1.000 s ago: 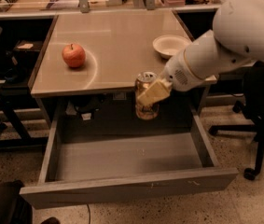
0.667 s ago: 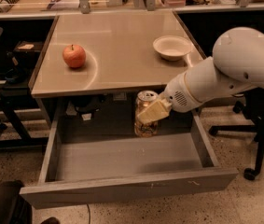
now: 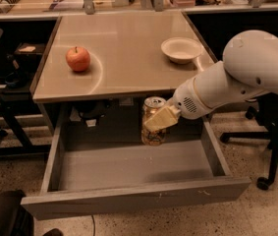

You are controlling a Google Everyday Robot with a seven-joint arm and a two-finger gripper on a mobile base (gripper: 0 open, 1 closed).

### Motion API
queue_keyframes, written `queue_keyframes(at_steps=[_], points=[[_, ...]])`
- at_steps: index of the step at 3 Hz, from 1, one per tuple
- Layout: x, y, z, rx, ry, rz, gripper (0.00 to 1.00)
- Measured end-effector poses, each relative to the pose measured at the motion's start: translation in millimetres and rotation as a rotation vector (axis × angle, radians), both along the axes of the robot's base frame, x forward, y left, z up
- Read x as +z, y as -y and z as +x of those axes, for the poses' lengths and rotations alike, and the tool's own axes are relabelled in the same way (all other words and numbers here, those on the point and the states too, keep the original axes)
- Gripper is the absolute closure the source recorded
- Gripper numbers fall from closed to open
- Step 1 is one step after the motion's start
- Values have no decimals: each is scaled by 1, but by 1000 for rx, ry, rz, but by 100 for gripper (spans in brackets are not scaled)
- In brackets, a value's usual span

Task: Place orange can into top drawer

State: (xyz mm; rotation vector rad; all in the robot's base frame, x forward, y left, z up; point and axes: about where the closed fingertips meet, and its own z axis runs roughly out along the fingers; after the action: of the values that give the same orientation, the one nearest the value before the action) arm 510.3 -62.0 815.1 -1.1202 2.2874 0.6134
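Note:
The orange can (image 3: 153,123) is upright, with patterned orange-brown sides and a silver top. It is inside the open top drawer (image 3: 133,168), at the back middle, with its base still well above the grey floor. My gripper (image 3: 159,119) is shut on the can, one cream finger across its near side. The white arm reaches in from the right. The drawer is pulled out below the beige tabletop.
A red apple (image 3: 77,58) sits on the tabletop (image 3: 124,43) at the left and a white bowl (image 3: 181,49) at the right. An office chair base (image 3: 266,151) stands right of the drawer. Dark chairs and equipment stand at the left.
The gripper has lowered the can from beside the table's front edge down into the back of the drawer.

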Motion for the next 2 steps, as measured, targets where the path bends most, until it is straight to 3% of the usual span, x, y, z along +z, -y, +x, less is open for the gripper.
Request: queue_keyframes(at_steps=[1,2], points=[[-20,-2,6,-43,8,28,100],[-64,-4,26,-124,32,75,100]])
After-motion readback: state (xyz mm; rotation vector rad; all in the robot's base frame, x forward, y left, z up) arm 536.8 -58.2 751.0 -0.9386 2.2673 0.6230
